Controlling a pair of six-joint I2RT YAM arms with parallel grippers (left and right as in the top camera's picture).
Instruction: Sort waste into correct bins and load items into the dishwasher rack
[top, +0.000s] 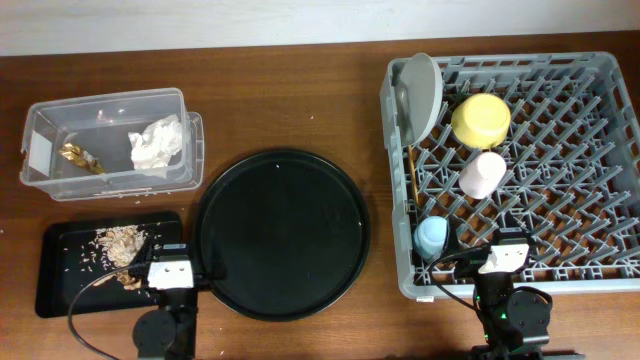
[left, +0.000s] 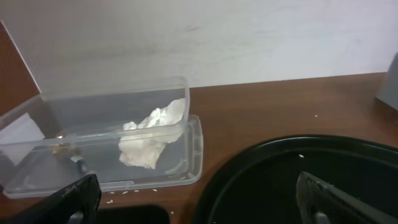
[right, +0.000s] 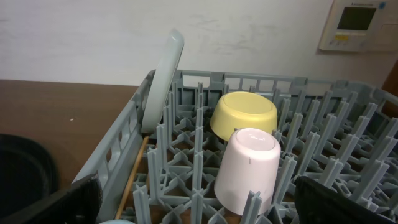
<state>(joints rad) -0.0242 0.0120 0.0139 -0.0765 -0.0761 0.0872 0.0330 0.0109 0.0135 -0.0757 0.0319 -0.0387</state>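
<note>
The grey dishwasher rack (top: 560, 160) at the right holds an upright pale grey plate (top: 422, 95), a yellow bowl (top: 481, 118), a pink cup (top: 482, 174), a light-blue cup (top: 431, 237) and wooden chopsticks (top: 414, 172). The clear tub (top: 105, 105) at the left holds the white napkin (top: 156, 143) and the gold wrapper (top: 76, 156). The shallow black tray (top: 60, 275) holds the food scraps (top: 122, 245). My left gripper (left: 199, 202) is open and empty by the tray's right edge. My right gripper (right: 199, 199) is open and empty at the rack's front edge.
A large round black tray (top: 282, 232) lies in the middle of the wooden table, between the bins and the rack. A few rice crumbs (left: 127, 191) lie on the wood by the clear tub. A wall stands behind the table.
</note>
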